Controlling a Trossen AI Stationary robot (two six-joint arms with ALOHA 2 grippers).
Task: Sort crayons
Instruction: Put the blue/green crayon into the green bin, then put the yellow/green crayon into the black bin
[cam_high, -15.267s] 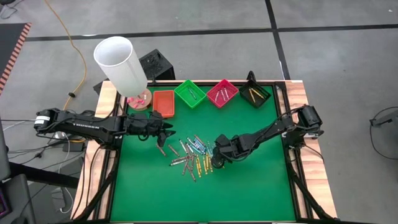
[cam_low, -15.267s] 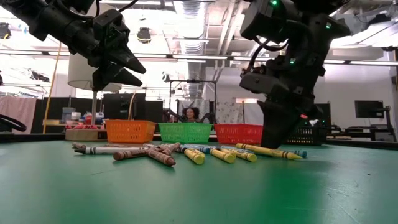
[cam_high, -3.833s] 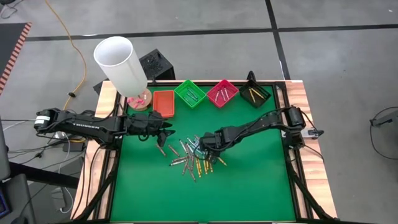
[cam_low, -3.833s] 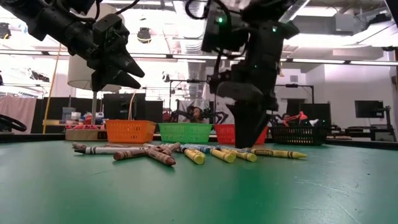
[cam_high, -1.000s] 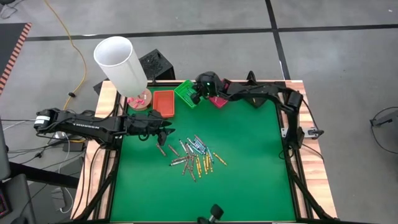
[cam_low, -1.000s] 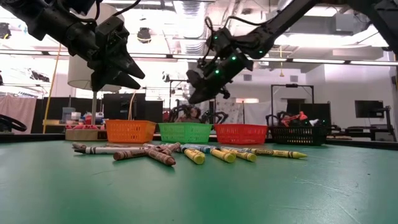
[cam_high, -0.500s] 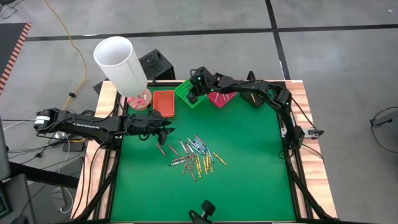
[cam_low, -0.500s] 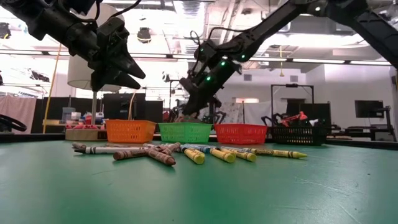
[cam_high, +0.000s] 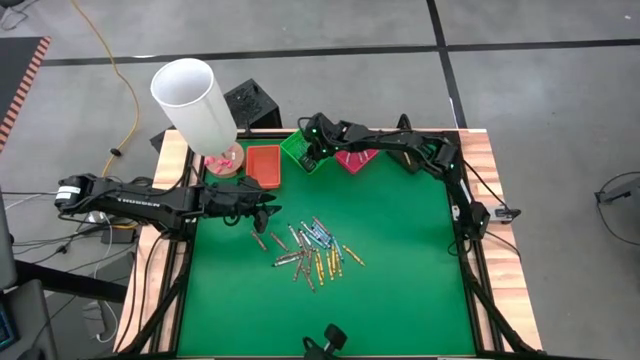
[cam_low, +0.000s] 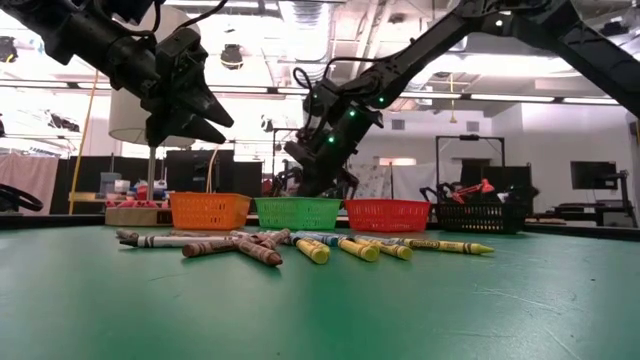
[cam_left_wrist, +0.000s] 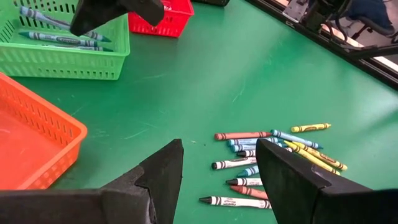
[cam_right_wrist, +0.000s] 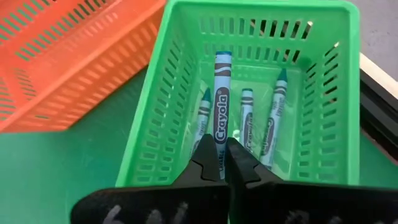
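- Crayons (cam_high: 312, 250) lie in a loose scatter near the middle of the green table (cam_high: 400, 260) — yellow, blue, greyish, reddish-brown sticks, several touching.
- Right gripper (cam_right_wrist: 222, 163) hangs over the green tray (cam_right_wrist: 143, 143) at the table's far edge, fingers pinched tight on one blue crayon (cam_right_wrist: 221, 106) held out over the tray's inside.
- Three more blue crayons lie on the green tray's floor, just beside the held one in the right wrist view.
- Orange tray (cam_high: 263, 166) sits next to the green tray; red tray (cam_high: 357, 155) on the other side.
- Left gripper (cam_left_wrist: 217, 180) waits above the table near the scatter's left side — fingers spread apart, nothing between them.
- White cylinder (cam_high: 193, 105) stands at the far left corner.
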